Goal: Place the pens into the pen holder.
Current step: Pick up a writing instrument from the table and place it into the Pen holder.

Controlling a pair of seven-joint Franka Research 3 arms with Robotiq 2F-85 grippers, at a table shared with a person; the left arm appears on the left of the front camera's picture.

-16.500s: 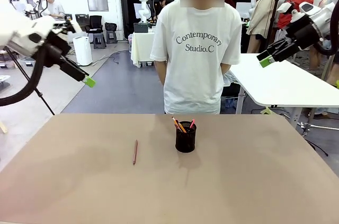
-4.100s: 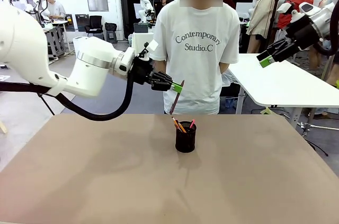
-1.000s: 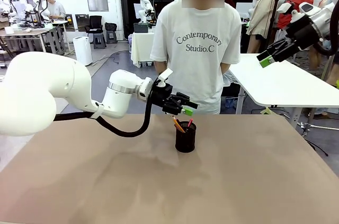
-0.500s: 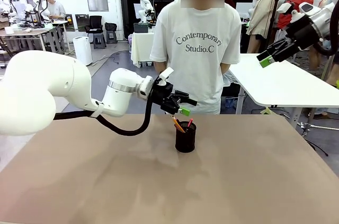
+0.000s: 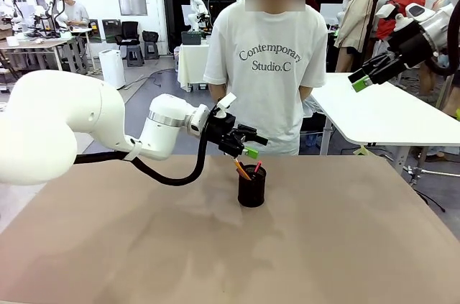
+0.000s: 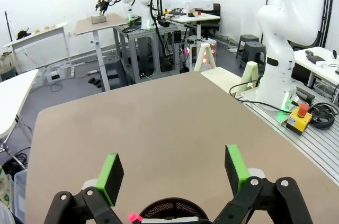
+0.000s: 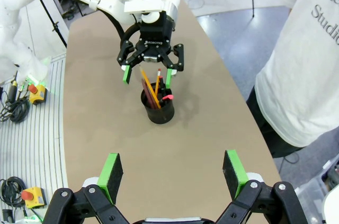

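Pens (image 7: 152, 89) are seen upright in pen holder (image 5: 251, 186), directly under left gripper (image 5: 246, 144), jaws spread, nothing held. Right gripper (image 5: 361, 83) is held open, well apart.

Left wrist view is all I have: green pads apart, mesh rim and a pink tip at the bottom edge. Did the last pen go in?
Observer: Yes. The right wrist view shows the pens standing in the pen holder.
Operator: Left end effector clear of them?
Observer: The left end effector is open just above the holder, a pad either side of the pen tops, gripping none.
Operator: Right arm?
Observer: The right end effector is open, raised at the table's right side.
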